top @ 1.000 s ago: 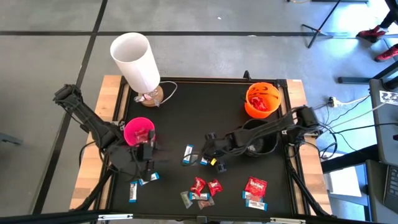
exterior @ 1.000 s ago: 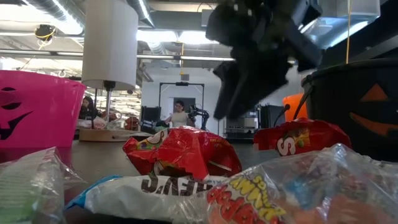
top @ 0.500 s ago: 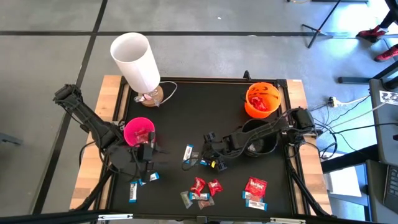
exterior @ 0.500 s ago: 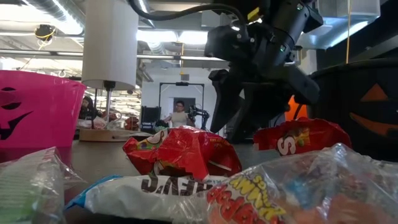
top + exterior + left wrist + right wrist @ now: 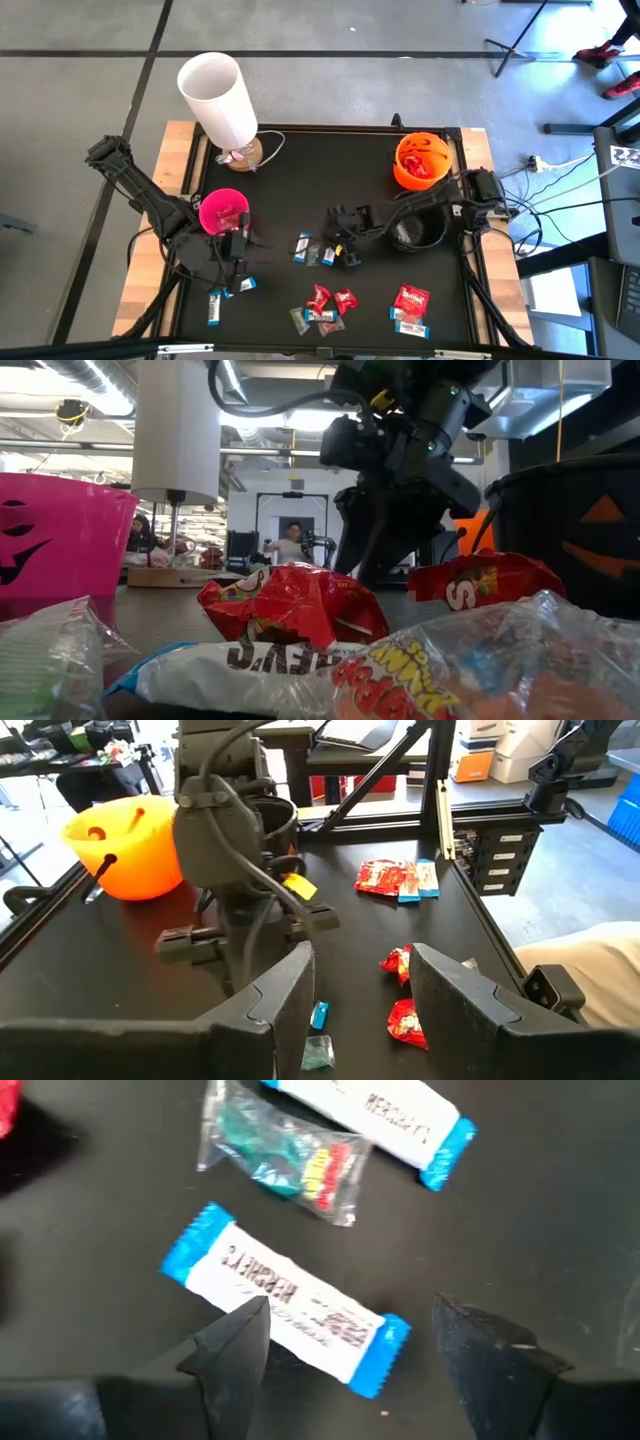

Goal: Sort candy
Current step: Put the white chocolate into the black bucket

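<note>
High view: The right end effector [image 5: 335, 252] is seen low over the middle of the black table [image 5: 320, 170], just beside a small group of blue-and-white and clear-wrapped candy [image 5: 310, 249]. The left end effector [image 5: 237, 268] is seen at the table's left front, beside the pink bowl [image 5: 223, 212], with 2 blue-and-white pieces just in front of it. More candy in red wrappers is noted near the front edge. An orange bowl [image 5: 422, 160] stands at the far right, a black bowl [image 5: 418, 232] nearer the front under the right arm, and a white lamp [image 5: 219, 98] at the far left.

Low view: Red, white and clear wrappers are seen close to the camera. An arm's end effector [image 5: 365, 555] hangs low over the table behind them. A person is seen far back in the room.

Left wrist view: The left fingers [image 5: 290, 995] are seen parted at a moderate gap, with nothing between them. The right arm and the orange bowl are seen beyond.

Right wrist view: The right fingers [image 5: 240, 1342] are spread wide, straddling 1 blue-and-white bar [image 5: 285, 1300] lying flat on the table; the bar is not gripped. A clear wrapper [image 5: 285, 1160] and a 2nd blue-and-white bar [image 5: 375, 1115] lie just beyond.
</note>
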Robot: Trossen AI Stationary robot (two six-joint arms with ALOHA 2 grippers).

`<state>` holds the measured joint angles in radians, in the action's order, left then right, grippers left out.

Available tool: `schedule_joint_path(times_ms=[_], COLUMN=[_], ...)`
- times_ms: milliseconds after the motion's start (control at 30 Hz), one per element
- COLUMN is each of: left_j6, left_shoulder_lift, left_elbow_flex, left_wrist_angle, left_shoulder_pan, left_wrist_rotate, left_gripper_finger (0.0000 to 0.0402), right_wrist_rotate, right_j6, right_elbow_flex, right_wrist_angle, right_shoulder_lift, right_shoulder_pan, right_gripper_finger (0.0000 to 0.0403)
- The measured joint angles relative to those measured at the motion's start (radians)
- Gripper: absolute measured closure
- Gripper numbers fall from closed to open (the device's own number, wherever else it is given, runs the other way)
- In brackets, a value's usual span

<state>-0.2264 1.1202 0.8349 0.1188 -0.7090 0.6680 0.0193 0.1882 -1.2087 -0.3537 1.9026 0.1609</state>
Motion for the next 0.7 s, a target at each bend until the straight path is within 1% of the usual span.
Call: schedule_joint_path(times_ms=[100, 400, 633, 700], left_j6=[0.0, -0.006, -0.006, -0.006], left_shoulder_lift=[0.0, 0.0, 0.0, 0.0], left_elbow_flex=[0.0, 0.0, 0.0, 0.0], left_wrist_angle=[0.0, 0.003, 0.006, 0.006], left_shoulder_pan=[0.0, 0.0, 0.0, 0.0], left_wrist_rotate=[-0.001, -0.006, -0.006, -0.006], left_gripper_finger=[0.0247, 0.0247, 0.0247, 0.0247], right_wrist_rotate=[0.004, 0.062, 0.049, 0.041], right_j6=[0.013, 0.022, 0.018, 0.018], right_elbow_flex=[0.0, -0.004, -0.002, -0.005], right_wrist_angle=[0.001, 0.015, 0.001, -0.005], right_shoulder_lift=[0.003, 0.088, 0.083, 0.078], right_shoulder_pan=[-0.001, 0.003, 0.002, 0.003], right_gripper_finger=[0.0131, 0.0132, 0.0133, 0.0139])
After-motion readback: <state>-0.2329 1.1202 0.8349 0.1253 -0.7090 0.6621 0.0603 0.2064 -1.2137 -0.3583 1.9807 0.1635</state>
